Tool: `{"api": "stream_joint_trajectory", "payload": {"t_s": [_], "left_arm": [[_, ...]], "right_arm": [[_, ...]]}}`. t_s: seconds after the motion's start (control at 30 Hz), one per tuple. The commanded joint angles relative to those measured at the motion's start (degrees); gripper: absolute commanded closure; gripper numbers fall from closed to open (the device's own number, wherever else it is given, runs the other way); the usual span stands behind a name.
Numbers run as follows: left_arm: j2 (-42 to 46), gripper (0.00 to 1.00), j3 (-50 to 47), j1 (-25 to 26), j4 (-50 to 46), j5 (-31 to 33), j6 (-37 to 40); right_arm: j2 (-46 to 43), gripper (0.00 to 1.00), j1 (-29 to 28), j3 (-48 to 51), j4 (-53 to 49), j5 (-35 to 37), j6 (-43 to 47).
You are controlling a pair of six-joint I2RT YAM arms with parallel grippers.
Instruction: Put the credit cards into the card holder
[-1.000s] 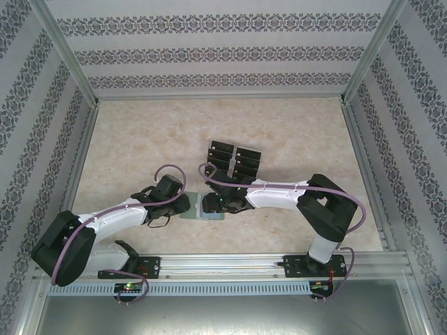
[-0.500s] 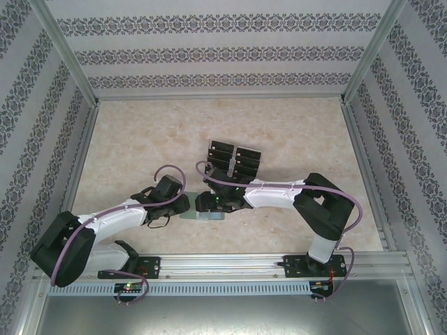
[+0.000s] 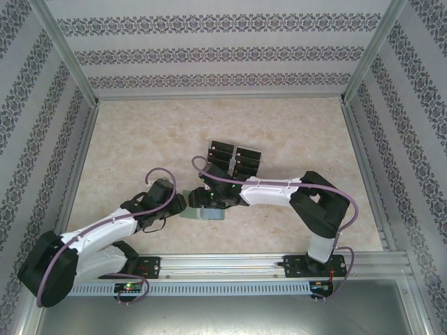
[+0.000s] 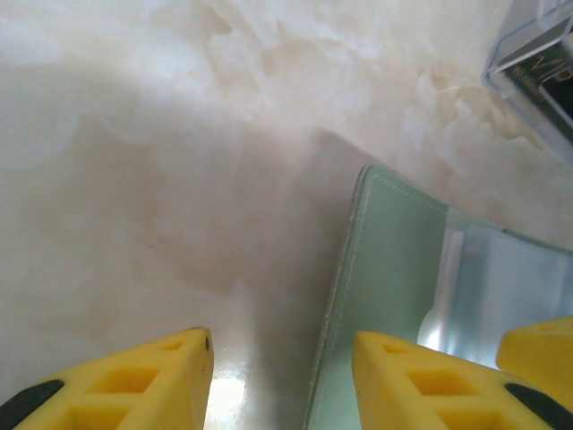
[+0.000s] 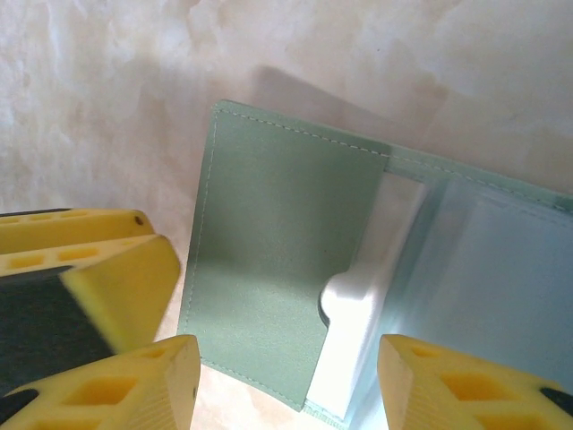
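The card holder (image 3: 207,215) is a grey-green pouch lying opened flat on the table between both grippers. Its stitched flap (image 5: 277,224) has a pale pocket with a thumb notch (image 5: 345,305) beside it. My right gripper (image 5: 288,358) hovers open over the flap with nothing between its fingers, shown from above as the right gripper (image 3: 201,201). My left gripper (image 4: 282,349) is open and straddles the left edge of the card holder (image 4: 385,260), gripping nothing. The black credit cards (image 3: 234,159) stand in rows behind the holder.
The cards sit in a clear plastic tray (image 4: 537,54), just beyond the holder. My two grippers are very close: a left finger (image 5: 81,260) shows beside the right one. Metal frame rails and patterned walls border the marble table (image 3: 140,139).
My right gripper has slid left over the card holder. The left arm has swung lower and leftward, and its jaws have parted a little.
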State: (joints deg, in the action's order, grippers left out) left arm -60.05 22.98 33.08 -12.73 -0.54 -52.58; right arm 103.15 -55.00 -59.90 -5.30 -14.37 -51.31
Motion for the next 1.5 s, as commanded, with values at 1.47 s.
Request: {"api": "stream_joint_trajectory", "payload": {"t_s": [1.47], "left_arm": [[-4.8,0.58,-1.6,1.0,2.0,-0.3,0.2]], "right_arm": [[-6.3,0.43,1.5,7.6,-8.3,8.3,-1.2]]}}
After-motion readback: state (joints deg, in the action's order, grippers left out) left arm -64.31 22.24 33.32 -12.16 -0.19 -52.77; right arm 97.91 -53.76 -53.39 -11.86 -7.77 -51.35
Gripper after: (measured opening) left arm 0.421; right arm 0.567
